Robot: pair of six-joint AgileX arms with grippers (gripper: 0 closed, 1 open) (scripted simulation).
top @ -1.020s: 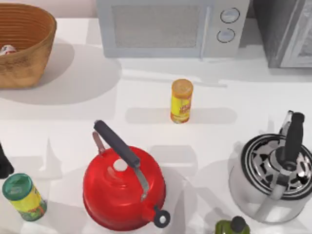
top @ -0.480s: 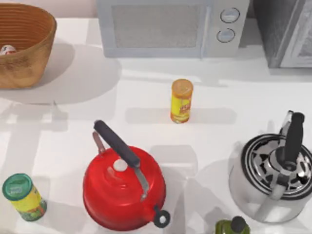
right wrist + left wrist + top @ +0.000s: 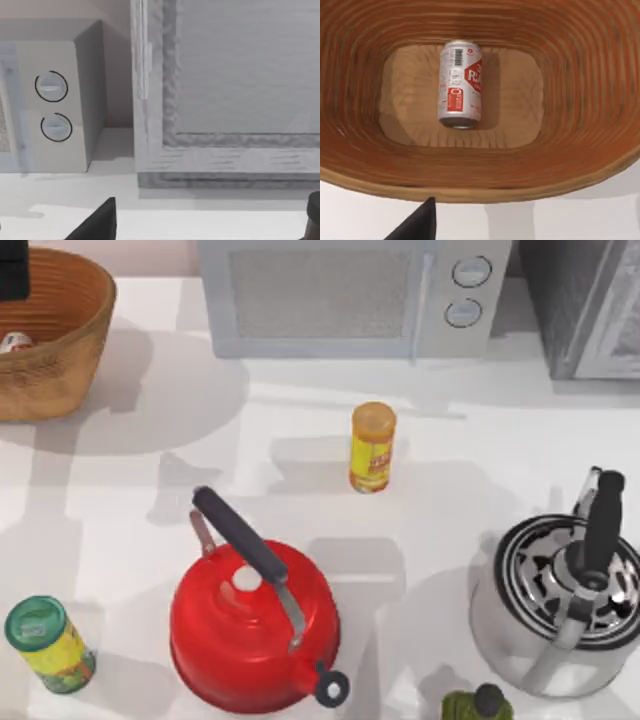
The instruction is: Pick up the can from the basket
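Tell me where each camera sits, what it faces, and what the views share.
Top view: above the table, looking down on the red kettle, with the left gripper over the basket.
Left wrist view: above the basket, looking in at the can.
Right wrist view: faces the microwave; a finger shows.
Shared: basket and can.

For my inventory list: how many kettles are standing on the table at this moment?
2. The red kettle stands at the near middle of the table, right of the green-topped can. The silver kettle stands at the near right. None looks hidden.
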